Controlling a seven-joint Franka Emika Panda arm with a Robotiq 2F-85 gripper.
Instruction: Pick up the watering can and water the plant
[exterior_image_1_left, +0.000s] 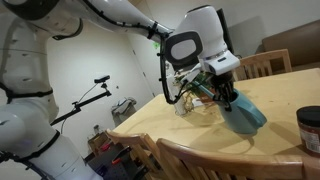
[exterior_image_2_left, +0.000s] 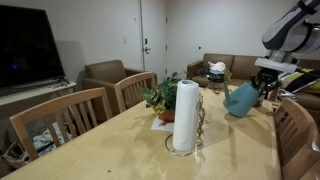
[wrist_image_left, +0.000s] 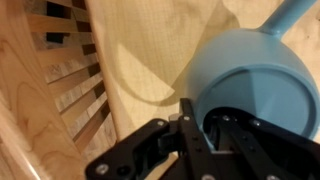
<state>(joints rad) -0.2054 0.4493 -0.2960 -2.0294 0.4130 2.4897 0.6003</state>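
Observation:
The teal-blue watering can (exterior_image_1_left: 243, 112) hangs tilted in my gripper (exterior_image_1_left: 222, 93) above the wooden table (exterior_image_1_left: 190, 140). It also shows in the other exterior view (exterior_image_2_left: 242, 98), held up at the right, apart from the plant. The plant (exterior_image_2_left: 163, 97), leafy green in an orange pot, stands on the table behind a paper towel roll (exterior_image_2_left: 185, 116). In the wrist view the can's round body (wrist_image_left: 250, 70) fills the right side, its spout (wrist_image_left: 297, 12) runs to the top right, and my gripper fingers (wrist_image_left: 200, 125) are shut on its rim, one finger inside the opening.
A dark jar with a black lid (exterior_image_1_left: 309, 130) stands at the table's right edge. Wooden chairs (exterior_image_2_left: 75, 112) line the table; one chair back (wrist_image_left: 70, 75) runs along the left side in the wrist view. A sofa (exterior_image_2_left: 215, 68) stands at the back.

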